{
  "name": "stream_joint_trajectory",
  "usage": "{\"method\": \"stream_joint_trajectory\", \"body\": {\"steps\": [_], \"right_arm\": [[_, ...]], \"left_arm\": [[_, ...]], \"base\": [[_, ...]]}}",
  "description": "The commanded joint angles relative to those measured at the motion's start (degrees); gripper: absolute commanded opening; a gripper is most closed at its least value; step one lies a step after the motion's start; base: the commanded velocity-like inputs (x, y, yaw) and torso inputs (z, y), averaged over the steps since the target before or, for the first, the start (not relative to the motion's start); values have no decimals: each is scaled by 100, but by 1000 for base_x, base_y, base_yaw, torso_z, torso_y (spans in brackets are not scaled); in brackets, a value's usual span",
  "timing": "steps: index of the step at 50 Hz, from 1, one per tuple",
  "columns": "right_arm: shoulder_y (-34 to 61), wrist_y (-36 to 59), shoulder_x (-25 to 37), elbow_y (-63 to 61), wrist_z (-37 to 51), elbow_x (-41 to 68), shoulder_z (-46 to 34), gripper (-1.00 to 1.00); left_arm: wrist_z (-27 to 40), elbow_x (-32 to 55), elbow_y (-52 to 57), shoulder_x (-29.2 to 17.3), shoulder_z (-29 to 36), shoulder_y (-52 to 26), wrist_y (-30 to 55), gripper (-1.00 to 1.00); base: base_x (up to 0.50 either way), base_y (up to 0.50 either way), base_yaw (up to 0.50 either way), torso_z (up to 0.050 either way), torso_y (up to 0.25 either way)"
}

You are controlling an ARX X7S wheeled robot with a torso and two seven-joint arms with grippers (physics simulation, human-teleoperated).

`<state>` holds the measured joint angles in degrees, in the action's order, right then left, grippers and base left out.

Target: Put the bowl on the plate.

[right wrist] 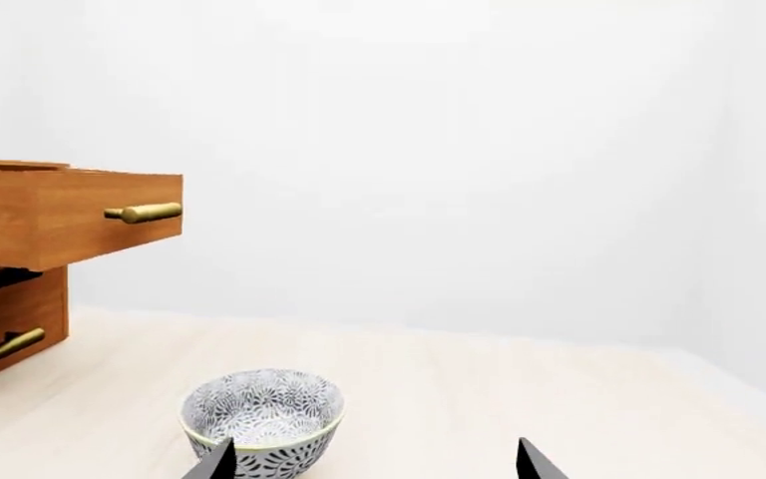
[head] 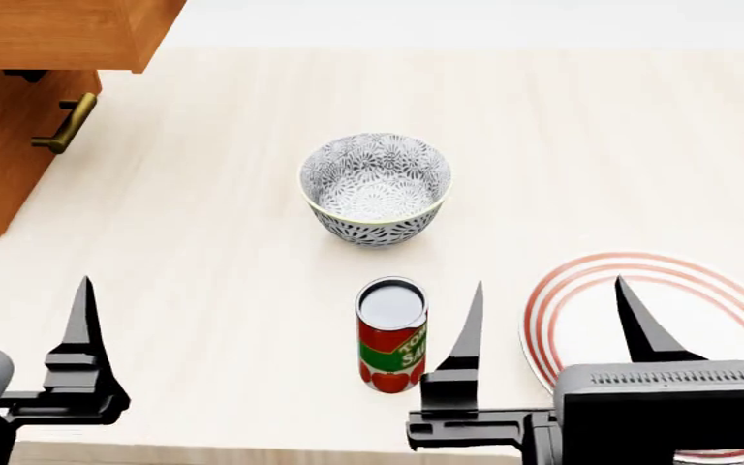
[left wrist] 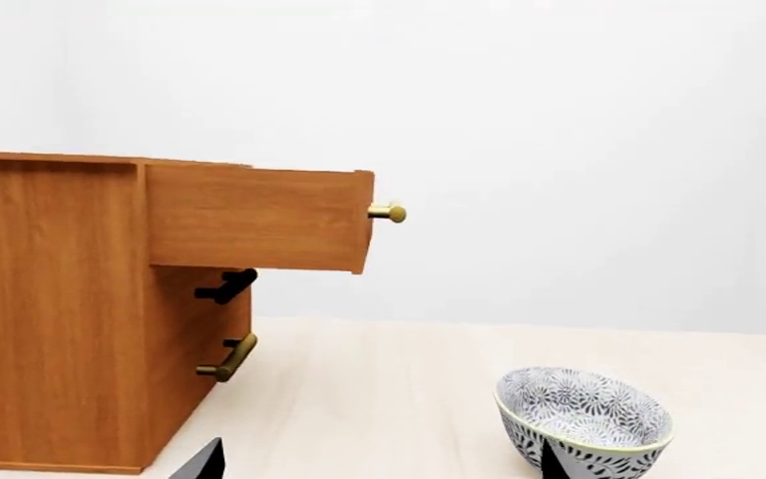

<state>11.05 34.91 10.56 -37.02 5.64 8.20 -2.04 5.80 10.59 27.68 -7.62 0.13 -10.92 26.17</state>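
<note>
The bowl point(head: 375, 189) sits empty and upright on the surface point(head: 217, 291), beyond everything nearest you, not yet on the plate point(head: 734, 291). Closest to you, the right gripper point(head: 549, 325) hovers with its fingers apart above the plate's near-left part; the left gripper point(head: 85, 334) shows only one finger in the head view, but its wrist view shows it open. Just ahead stands the can point(head: 391, 334), directly between you and the bowl. Reach straight in with the right arm and you risk toppling it. Carrying the bowl back low could clip it too. Farther off, at the left, the cabinet point(head: 11, 116) has its top drawer point(left wrist: 256, 218) pulled out, overhanging the surface.
</note>
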Motion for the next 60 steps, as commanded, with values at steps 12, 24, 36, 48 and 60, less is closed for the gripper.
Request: {"method": "stream_joint_trajectory", "body": {"steps": [12, 24, 36, 48, 60], "right_arm": [[392, 614, 75, -797, -52, 495, 376, 100], [393, 620, 107, -813, -24, 574, 393, 100], [400, 627, 153, -795, 39, 574, 352, 100], [453, 826, 234, -668, 76, 630, 361, 100], [1508, 1384, 1935, -881, -846, 223, -491, 100]], "left_arm": [[238, 423, 810, -93, -184, -450, 853, 100], [322, 503, 784, -119, -217, -463, 857, 100], [381, 566, 791, -167, -217, -458, 851, 100], [434, 622, 774, -213, -221, -464, 836, 100], [424, 643, 550, -252, -267, -354, 611, 100]], "base": [[350, 0, 0, 0, 0], [500, 0, 0, 0, 0], [500, 0, 0, 0, 0], [317, 0, 0, 0, 1], [0, 0, 0, 0, 0]]}}
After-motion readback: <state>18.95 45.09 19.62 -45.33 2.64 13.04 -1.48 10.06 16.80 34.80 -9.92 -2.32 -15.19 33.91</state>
